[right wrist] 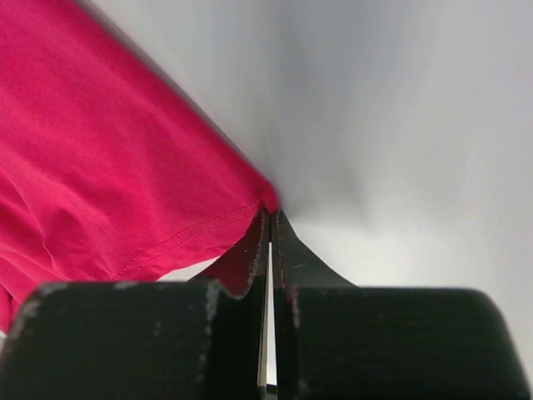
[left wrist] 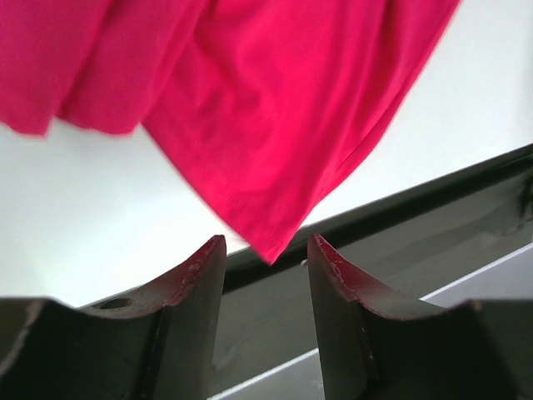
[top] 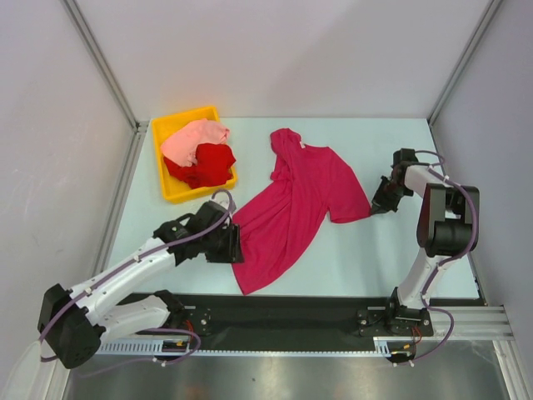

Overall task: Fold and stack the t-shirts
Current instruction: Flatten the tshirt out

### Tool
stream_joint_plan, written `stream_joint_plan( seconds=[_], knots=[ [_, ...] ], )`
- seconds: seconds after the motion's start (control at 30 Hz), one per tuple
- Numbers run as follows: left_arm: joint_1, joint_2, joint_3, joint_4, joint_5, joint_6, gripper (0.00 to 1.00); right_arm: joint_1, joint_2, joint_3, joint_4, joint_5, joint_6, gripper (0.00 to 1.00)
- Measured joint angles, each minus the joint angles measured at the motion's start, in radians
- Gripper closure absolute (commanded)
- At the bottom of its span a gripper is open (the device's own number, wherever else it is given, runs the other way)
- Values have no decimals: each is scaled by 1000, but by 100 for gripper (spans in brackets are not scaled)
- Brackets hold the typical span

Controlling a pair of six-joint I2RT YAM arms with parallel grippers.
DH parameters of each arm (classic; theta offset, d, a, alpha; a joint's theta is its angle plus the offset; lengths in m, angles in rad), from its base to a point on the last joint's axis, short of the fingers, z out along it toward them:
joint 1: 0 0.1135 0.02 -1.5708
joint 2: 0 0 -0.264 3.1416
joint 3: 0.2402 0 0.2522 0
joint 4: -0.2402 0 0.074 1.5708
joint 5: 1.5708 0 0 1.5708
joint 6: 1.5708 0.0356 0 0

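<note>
**Top external view.** Magenta-crimson t-shirt (top: 300, 208) lies spread on the white table (top: 375, 258), collar toward the far side, hem toward the black strip (top: 291, 321) at the near edge. The yellow bin (top: 166, 127) stands at the far left, just beside the shirt's left sleeve but not touching it. It holds the pale pink t-shirt (top: 196, 140) and the bright red t-shirt (top: 212, 164), both crumpled, the pink one behind the red. The left gripper (top: 236, 246) sits at the shirt's left side edge, near the hem. The right gripper (top: 376, 204) sits at the tip of the right sleeve. The bin is beside the left arm's forearm, not across its reach to the cloth.

**Left wrist view.** The left gripper (left wrist: 266, 250) has its jaws apart. The hem corner of the magenta-crimson t-shirt (left wrist: 266, 108) points into the gap between the tips. Bare table (left wrist: 83, 217) lies to the left, and the black strip (left wrist: 416, 225) runs behind the corner.

**Right wrist view.** The right gripper (right wrist: 271, 218) has its jaws together, pinching the sleeve corner of the magenta-crimson t-shirt (right wrist: 108, 167). The hem stitching runs in behind the left finger. The table (right wrist: 400, 125) lies bare beyond.
</note>
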Motion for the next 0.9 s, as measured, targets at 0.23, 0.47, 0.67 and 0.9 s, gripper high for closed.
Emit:
stream_joint_plan(
  seconds=[0.23, 0.47, 0.67, 0.9],
  knots=[
    [-101, 0, -113, -28, 22, -91, 37, 0, -18, -24, 0, -11, 0, 100],
    [-299, 102, -87, -26, -40, -123, 45, 1, -25, -32, 1, -27, 0, 100],
    [-533, 312, 79, -80, -248, -8, 39, 1, -27, -35, 1, -32, 0, 100],
    [-618, 449, 147, -109, -391, 101, 41, 1, -27, -37, 1, -38, 0, 100]
  ],
)
